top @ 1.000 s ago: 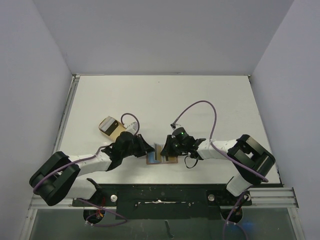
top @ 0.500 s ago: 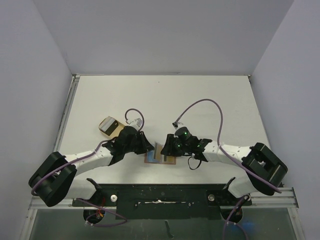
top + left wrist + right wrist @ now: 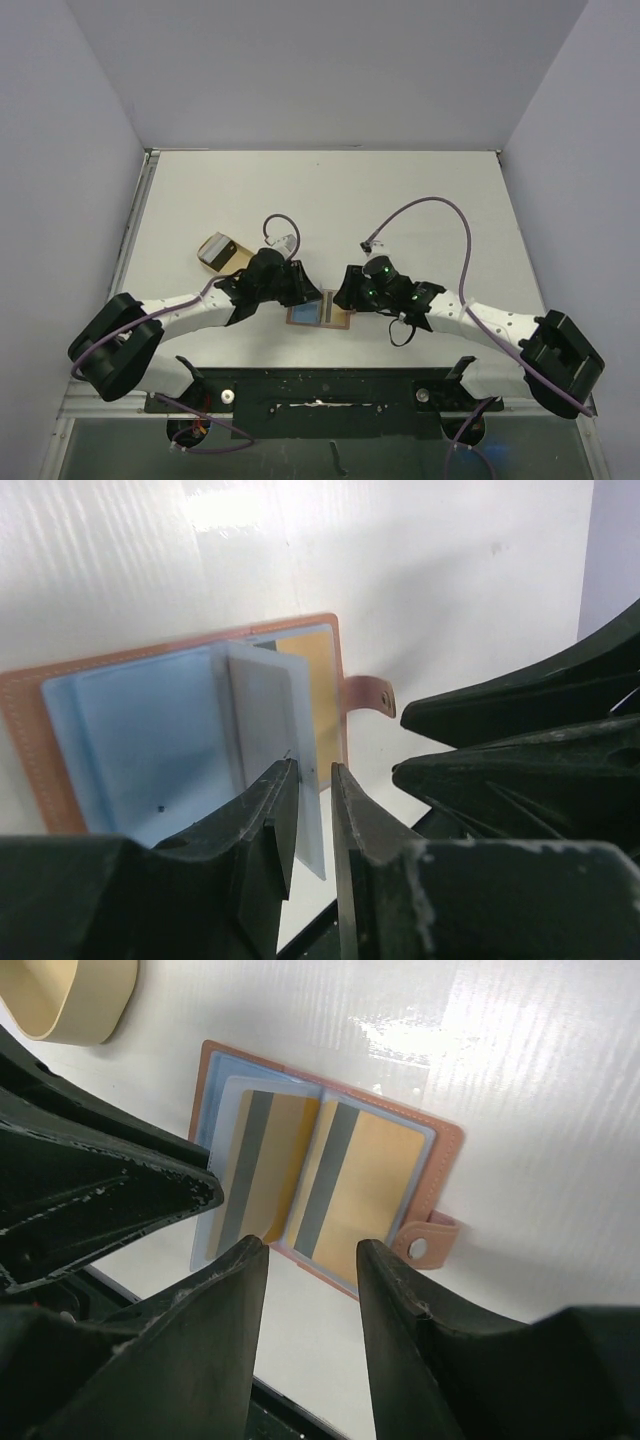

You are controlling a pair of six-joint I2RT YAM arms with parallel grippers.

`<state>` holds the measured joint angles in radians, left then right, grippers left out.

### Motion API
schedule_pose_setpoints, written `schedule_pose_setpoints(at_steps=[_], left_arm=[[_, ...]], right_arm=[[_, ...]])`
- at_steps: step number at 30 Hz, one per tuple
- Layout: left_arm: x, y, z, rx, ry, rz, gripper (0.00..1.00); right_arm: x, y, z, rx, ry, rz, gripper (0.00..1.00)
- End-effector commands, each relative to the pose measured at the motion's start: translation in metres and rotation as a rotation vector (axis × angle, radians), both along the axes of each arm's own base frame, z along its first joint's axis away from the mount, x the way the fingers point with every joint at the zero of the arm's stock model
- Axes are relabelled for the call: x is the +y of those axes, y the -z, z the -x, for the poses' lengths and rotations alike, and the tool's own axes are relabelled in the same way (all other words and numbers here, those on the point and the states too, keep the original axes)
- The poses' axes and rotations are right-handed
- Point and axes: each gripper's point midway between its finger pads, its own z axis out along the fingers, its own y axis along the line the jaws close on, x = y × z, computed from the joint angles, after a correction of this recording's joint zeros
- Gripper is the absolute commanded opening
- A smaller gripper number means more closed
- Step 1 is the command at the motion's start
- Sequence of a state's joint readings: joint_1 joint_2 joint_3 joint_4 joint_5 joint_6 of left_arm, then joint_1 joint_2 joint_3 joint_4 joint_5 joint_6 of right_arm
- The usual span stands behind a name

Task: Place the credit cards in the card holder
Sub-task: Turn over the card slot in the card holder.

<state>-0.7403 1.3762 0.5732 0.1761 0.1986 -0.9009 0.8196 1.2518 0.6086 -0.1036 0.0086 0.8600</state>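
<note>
Left gripper (image 3: 312, 780): jaws stood slightly parted, a clear sleeve leaf (image 3: 265, 715) in the gap, seemingly unpinched.
Right gripper (image 3: 312, 1250): spread apart, empty, hovering over the holder.
Card holder (image 3: 322, 312): lay open flat at the middle of the table's (image 3: 400, 200) near edge.
Credit cards: gold card (image 3: 365, 1185) and light blue card (image 3: 150, 745) sat in sleeves.
Tan case (image 3: 222, 250): lay nearer the left edge.
</note>
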Motion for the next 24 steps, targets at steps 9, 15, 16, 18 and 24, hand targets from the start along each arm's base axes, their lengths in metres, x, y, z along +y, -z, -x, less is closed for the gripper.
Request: schedule_pose_setpoints(at_steps=[9, 15, 16, 18, 24], left_arm=[[-0.051, -0.035, -0.002, -0.047, 0.078, 0.165, 0.23], [-0.047, -0.038, -0.006, -0.077, 0.069, 0.139, 0.29], [-0.044, -0.037, -0.006, -0.082, 0.067, 0.125, 0.29], [-0.039, -0.040, -0.011, -0.105, 0.062, 0.077, 0.30], [-0.001, -0.049, -0.037, -0.203, 0.042, -0.161, 0.31]], right_arm=[[-0.027, -0.026, -0.009, -0.119, 0.100, -0.014, 0.45], [-0.030, -0.028, -0.010, -0.124, 0.111, -0.016, 0.49], [-0.030, -0.027, -0.010, -0.125, 0.110, -0.015, 0.49], [-0.029, -0.027, -0.010, -0.124, 0.108, -0.012, 0.49], [-0.028, -0.028, -0.012, -0.127, 0.102, -0.001, 0.51]])
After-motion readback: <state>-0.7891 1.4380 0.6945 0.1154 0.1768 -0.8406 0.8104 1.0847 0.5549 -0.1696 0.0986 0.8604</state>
